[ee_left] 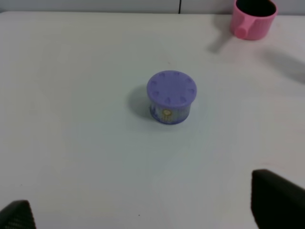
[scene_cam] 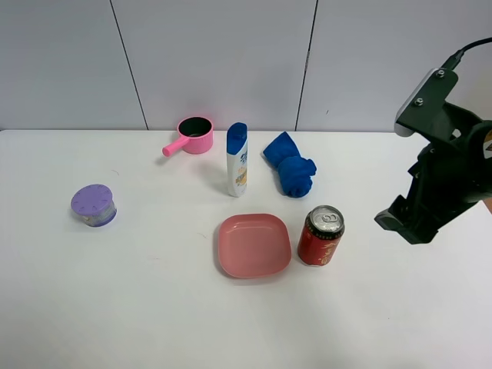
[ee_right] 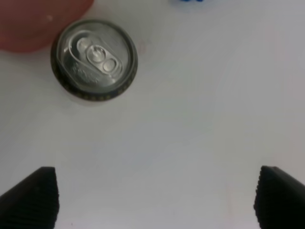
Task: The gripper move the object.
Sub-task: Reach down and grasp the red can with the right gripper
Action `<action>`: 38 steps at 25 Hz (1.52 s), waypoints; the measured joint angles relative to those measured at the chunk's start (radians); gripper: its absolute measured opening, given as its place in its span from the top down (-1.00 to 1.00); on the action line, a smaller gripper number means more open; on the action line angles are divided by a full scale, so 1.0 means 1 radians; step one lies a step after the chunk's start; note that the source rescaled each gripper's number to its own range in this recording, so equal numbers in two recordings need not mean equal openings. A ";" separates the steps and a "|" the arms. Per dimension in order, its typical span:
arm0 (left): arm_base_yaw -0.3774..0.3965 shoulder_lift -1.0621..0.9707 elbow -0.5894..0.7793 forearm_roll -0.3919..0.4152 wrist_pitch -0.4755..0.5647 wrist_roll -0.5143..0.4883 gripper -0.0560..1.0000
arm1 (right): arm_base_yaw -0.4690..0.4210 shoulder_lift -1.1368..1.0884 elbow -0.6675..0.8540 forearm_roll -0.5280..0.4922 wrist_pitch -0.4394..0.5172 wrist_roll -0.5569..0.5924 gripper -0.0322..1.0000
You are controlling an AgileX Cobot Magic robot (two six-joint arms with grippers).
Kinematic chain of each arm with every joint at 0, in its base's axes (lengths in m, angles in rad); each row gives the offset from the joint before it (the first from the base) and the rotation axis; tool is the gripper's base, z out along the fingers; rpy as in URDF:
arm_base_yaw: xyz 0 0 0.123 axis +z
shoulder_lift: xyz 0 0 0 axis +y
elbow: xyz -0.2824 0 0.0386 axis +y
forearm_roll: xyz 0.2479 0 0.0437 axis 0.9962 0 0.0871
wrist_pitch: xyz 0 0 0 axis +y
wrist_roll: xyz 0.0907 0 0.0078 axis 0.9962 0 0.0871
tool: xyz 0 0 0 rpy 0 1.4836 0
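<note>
The red drink can stands upright on the white table, just right of a pink plate. From above in the right wrist view its silver pull-tab top shows. My right gripper hangs above the table to the right of the can, apart from it. In the right wrist view the right gripper is open and empty, with its two black fingertips wide apart. My left gripper is open and empty; the exterior view does not show it.
A pink plate lies left of the can. A white blue-capped bottle, a blue cloth and a pink pot stand at the back. A purple lidded tub sits at the left and also shows in the left wrist view.
</note>
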 joint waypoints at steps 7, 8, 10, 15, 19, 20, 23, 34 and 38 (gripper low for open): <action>0.000 0.000 0.000 0.000 0.000 0.000 -1.00 | 0.000 0.000 0.000 -0.146 0.026 0.026 -0.99; 0.000 0.000 0.000 0.000 0.000 0.000 -1.00 | 0.000 0.000 0.000 -0.161 0.021 0.032 -0.99; 0.000 0.000 0.000 0.000 0.000 0.000 -1.00 | 0.000 0.000 0.000 -0.163 0.006 0.040 -0.99; 0.000 0.000 0.000 0.000 0.000 0.000 -1.00 | 0.000 0.000 0.000 -0.078 -0.069 0.184 -0.99; 0.000 0.000 0.000 0.000 0.001 0.000 -1.00 | 0.000 0.026 -0.001 -0.029 -0.065 0.460 -0.99; 0.000 0.000 0.000 0.000 0.001 0.000 -1.00 | 0.000 0.047 -0.001 -0.033 -0.053 0.516 -0.99; 0.000 0.000 0.000 0.000 0.001 0.000 -1.00 | 0.000 0.130 -0.001 -0.062 -0.022 0.638 -0.99; 0.000 0.000 0.000 0.000 0.001 -0.001 -1.00 | 0.000 0.336 -0.011 0.167 -0.183 0.558 -0.99; 0.000 0.000 0.000 0.000 0.001 -0.001 -1.00 | 0.000 0.336 -0.070 0.253 -0.177 0.490 -0.99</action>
